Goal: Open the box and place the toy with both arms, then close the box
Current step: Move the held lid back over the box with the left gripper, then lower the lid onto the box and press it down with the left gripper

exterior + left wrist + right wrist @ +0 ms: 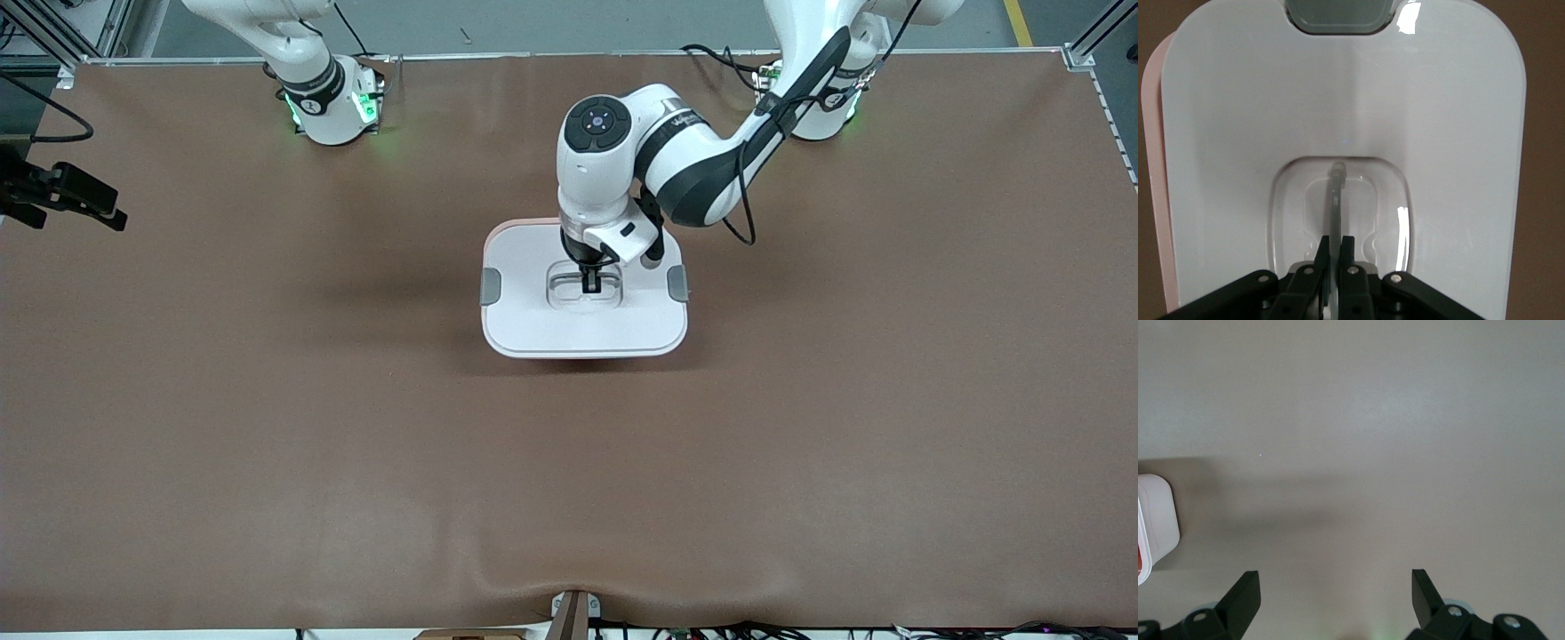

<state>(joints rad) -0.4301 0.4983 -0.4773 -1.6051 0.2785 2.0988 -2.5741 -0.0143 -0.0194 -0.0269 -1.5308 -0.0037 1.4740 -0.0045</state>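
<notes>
Robot lab: brown-covered table (267, 427), aluminium frame (53, 36), cables along edge (800, 629)

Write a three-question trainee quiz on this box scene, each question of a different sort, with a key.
1. True or false: the white lid sits on the box.
2. The left tool is shut on: A) a grey side clip B) the lid's centre handle C) nothing.
3. Fill in: the right tool hangs over bare table with fingers ____.

Key: 1 true; 2 B; 3 open.
</notes>
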